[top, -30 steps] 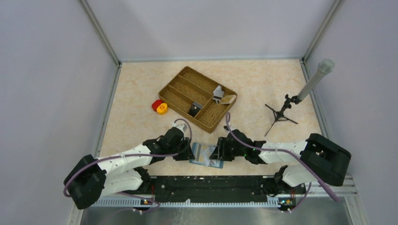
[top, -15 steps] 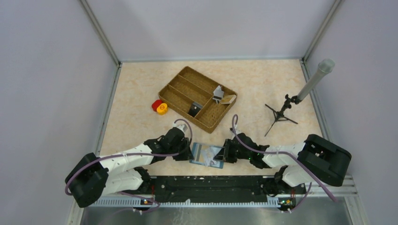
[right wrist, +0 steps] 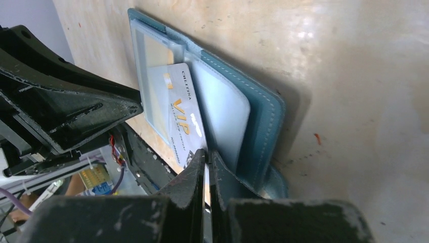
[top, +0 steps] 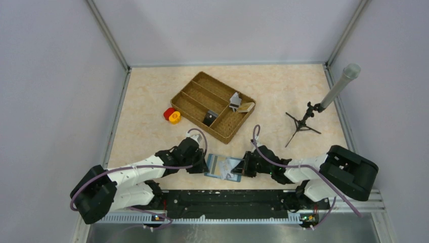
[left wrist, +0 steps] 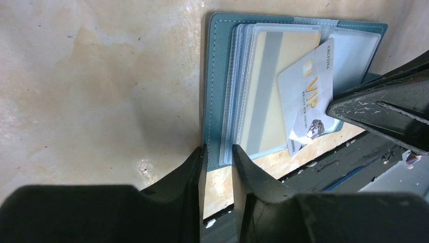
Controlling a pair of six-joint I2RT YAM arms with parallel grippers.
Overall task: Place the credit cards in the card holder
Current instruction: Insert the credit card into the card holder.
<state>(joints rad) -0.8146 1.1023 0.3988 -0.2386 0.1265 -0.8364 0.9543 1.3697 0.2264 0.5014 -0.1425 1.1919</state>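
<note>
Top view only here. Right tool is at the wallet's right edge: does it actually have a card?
Observer: Yes. The right wrist view shows the right tool shut on the edge of a white card printed VIP.
Operator: Is it in a slot?
Observer: Can't tell. It lies skewed across the clear sleeves of the open wallet, partly over a tan card.
Operator: Left side?
Observer: In the left wrist view, the left tool is pinching the wallet's stitched teal edge.
</note>
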